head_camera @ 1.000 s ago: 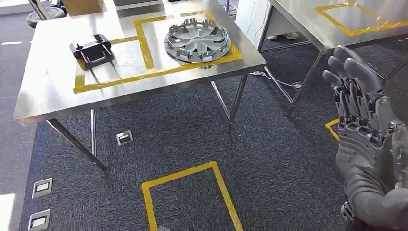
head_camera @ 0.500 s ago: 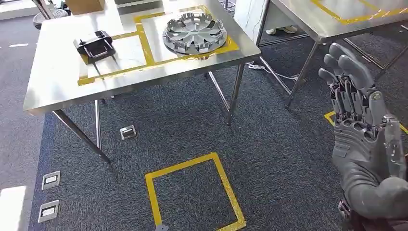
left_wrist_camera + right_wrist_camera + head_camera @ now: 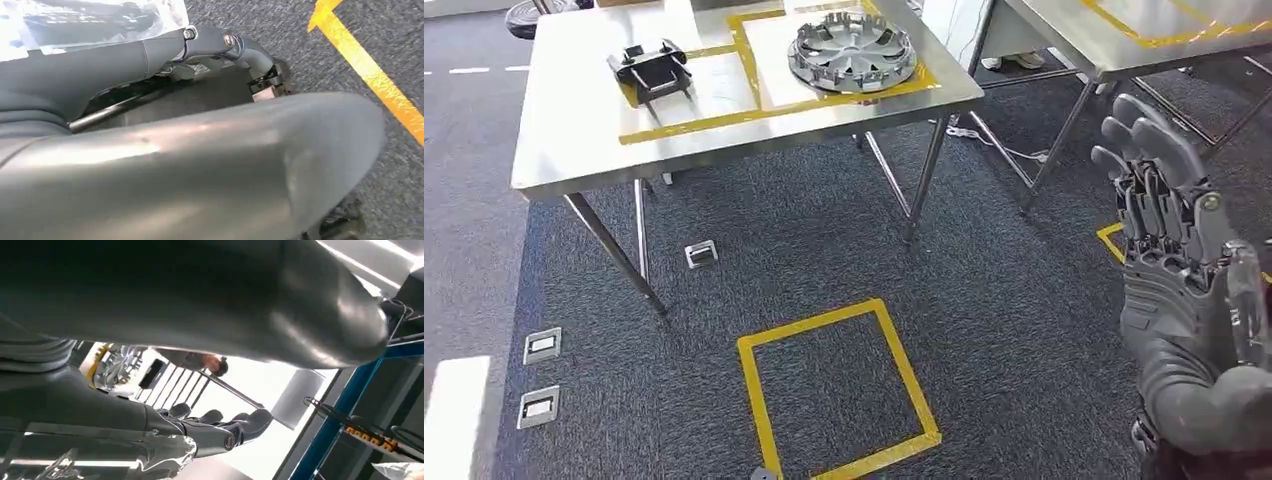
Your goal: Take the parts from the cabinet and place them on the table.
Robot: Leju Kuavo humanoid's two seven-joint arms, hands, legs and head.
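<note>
— Where do the parts stand?

— From my seat, two are down on the steel table (image 3: 574,150): the wheel cover (image 3: 854,50) inside one taped box, the black bracket (image 3: 652,68) in the box beside it.

— And the hands?

— My right hand (image 3: 1179,290) is raised, fingers straight and apart, holding nothing. The left hand (image 3: 150,60) looks to be holding a part, its fingers bent. I see no cabinet, so I can't tell how many parts are left; I judge placing the held part on the table comes next.
</note>
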